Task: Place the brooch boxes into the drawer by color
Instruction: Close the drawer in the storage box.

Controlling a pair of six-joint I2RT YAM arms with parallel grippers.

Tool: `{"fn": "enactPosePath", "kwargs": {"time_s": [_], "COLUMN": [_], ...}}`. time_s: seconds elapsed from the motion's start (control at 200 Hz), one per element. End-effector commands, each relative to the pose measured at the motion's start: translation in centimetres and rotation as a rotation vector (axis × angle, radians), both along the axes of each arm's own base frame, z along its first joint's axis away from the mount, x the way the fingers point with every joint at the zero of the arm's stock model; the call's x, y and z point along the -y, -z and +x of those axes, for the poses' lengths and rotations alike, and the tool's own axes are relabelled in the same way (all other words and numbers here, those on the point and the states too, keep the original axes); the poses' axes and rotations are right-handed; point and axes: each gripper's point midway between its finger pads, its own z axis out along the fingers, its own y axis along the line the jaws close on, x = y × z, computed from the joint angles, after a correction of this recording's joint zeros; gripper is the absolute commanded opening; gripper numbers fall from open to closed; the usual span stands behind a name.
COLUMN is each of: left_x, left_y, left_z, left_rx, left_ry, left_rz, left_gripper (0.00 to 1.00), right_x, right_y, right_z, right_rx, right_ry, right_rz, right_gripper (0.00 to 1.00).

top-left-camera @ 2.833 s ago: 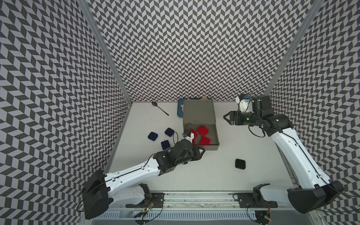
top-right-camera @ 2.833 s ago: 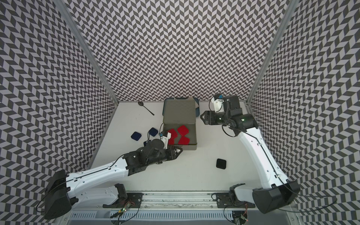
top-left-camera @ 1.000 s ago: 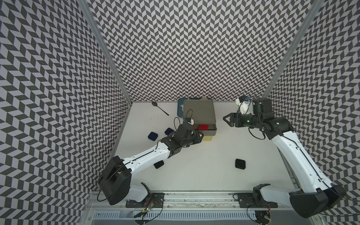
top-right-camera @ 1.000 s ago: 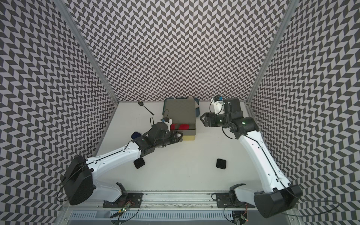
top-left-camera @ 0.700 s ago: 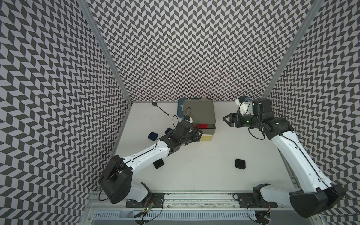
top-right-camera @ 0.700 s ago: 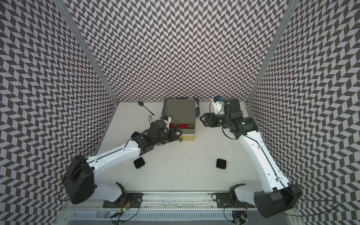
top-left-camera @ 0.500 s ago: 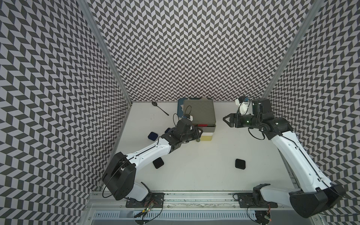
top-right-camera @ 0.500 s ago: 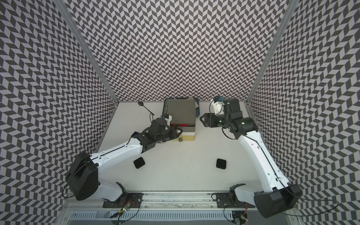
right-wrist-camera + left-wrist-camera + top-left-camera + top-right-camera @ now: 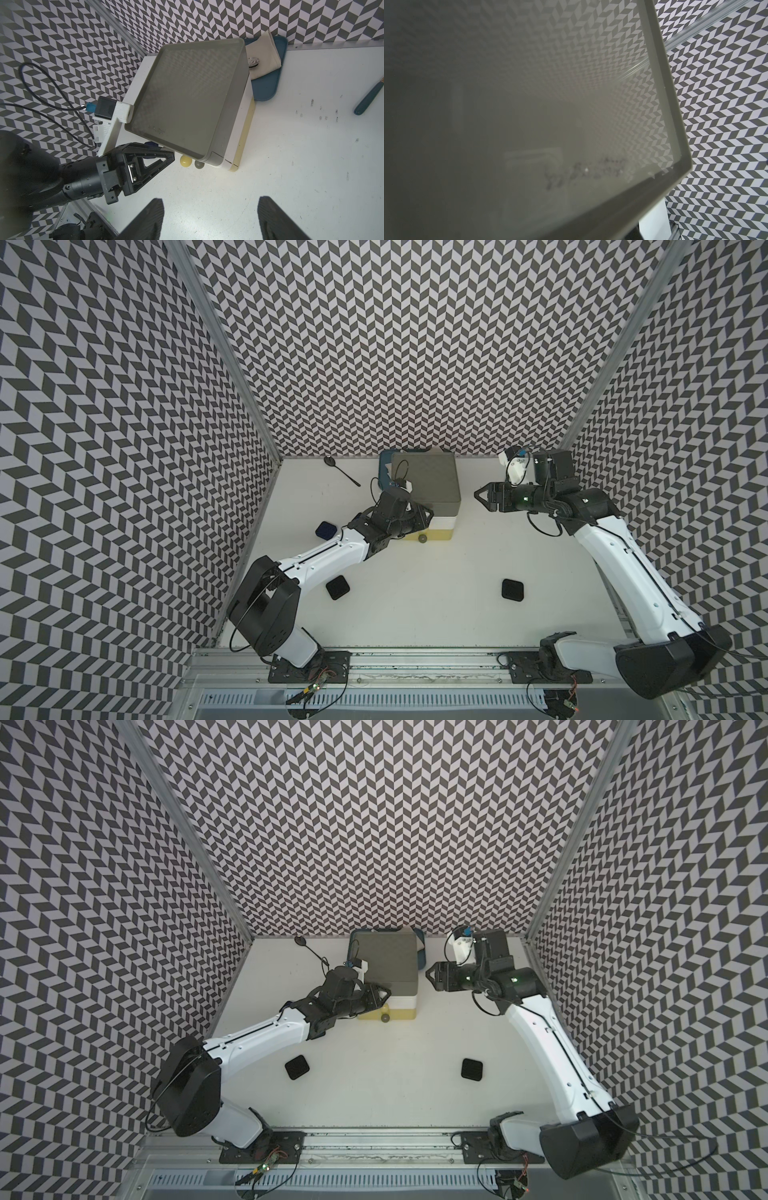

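- At the back of the bench (image 9: 415, 614), the drawer chest (image 9: 424, 483) stands close to the wall. Its fronts and knobs face the bench's near edge, and from above it looks as wide as it is deep, so no long axis shows
- All three tiers look pushed in, so their insides are out of sight
- In the right wrist view the yellow knob (image 9: 185, 161) and the grey knob (image 9: 199, 164) stick out of the front. The knob of the grey top tier is hidden behind the left gripper (image 9: 169, 159)
- The left gripper has its jaws partly open and its tip at the front of that top tier. Whether it pinches anything cannot be made out
- The left wrist view is almost filled by the chest's grey top, blurred and cut off by the frame
- The right gripper (image 9: 209, 199) points at the chest's right side and stays apart from it, jaws wide with nothing between them. Only its fingertips show in its own view
- The navy brooch box (image 9: 326, 529) lies flat on the bench to the left of the chest, partly covered by the left arm (image 9: 332, 549)
- The left black brooch box (image 9: 337, 599) lies just beside that arm. The right black brooch box (image 9: 513, 600) lies well apart from it, nearer the right arm (image 9: 615, 564). Both are flat and square, slightly askew to the bench edge
- The dark blue tray (image 9: 268, 83) and its folded cloth (image 9: 261, 56) are mostly hidden behind the chest
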Motion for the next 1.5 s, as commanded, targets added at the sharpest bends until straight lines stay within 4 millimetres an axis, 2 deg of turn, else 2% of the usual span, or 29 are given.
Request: {"fn": "enactPosePath", "kwargs": {"time_s": [0.0, 0.085, 0.2, 0.28, 0.546, 0.671, 0.766, 0.806, 0.911, 0.966, 1.257, 1.367, 1.497], "left_x": [1.4, 1.4, 1.4, 1.4, 1.3, 1.2, 1.0, 0.9, 0.6, 0.5, -0.5, -1.3, -2.1], "left_y": [-4.3, -4.1, -3.9, -4.0, -4.1, -4.3, -4.7, -4.9, -5.1, -5.3, -6.6, -6.4, -5.2], "left_z": [2.0, 2.1, 2.1, 2.1, 1.8, 1.6, 1.4, 1.4, 1.2, 1.1, -0.2, -1.2, -2.8], "left_rx": [0.130, 0.127, 0.123, 0.124, 0.122, 0.122, 0.128, 0.131, 0.136, 0.137, 0.152, 0.152, 0.154], "left_ry": [0.005, 0.003, 0.002, 0.001, 0.005, 0.011, 0.008, 0.005, 0.000, -0.001, -0.006, -0.025, -0.037], "left_rz": [-0.097, -0.097, -0.095, -0.096, -0.095, -0.098, -0.103, -0.104, -0.103, -0.103, -0.116, -0.100, -0.059], "left_gripper": [0.03, 0.04, 0.12, 0.23, 0.45, 0.60, 0.67, 0.73, 0.75, 0.81, 0.82, 0.82, 0.82], "right_x": [-0.1, -0.1, -0.1, -0.1, -0.1, -0.1, -0.1, -0.1, -0.1, -0.1, -0.1, 0.0, 0.0], "right_y": [-0.5, -0.4, -0.4, -0.4, -0.4, -0.2, -0.2, -0.2, -0.3, -0.4, -0.5, -0.6, -0.8], "right_z": [1.0, 1.0, 1.0, 0.9, 0.9, 0.9, 0.8, 0.7, 0.7, 0.6, 0.3, 0.0, -0.3], "right_rx": [0.046, 0.043, 0.046, 0.047, 0.044, 0.042, 0.043, 0.042, 0.044, 0.045, 0.048, 0.053, 0.060], "right_ry": [-0.006, -0.008, -0.008, -0.009, -0.010, -0.010, -0.010, -0.010, -0.009, -0.009, -0.012, -0.012, -0.012], "right_rz": [0.003, 0.003, -0.001, 0.000, 0.001, 0.001, 0.003, 0.003, 0.005, 0.007, 0.012, 0.013, 0.017], "right_gripper": [0.75, 0.75, 0.75, 0.75, 0.76, 0.76, 0.76, 0.76, 0.76, 0.76, 0.76, 0.76, 0.76]}}
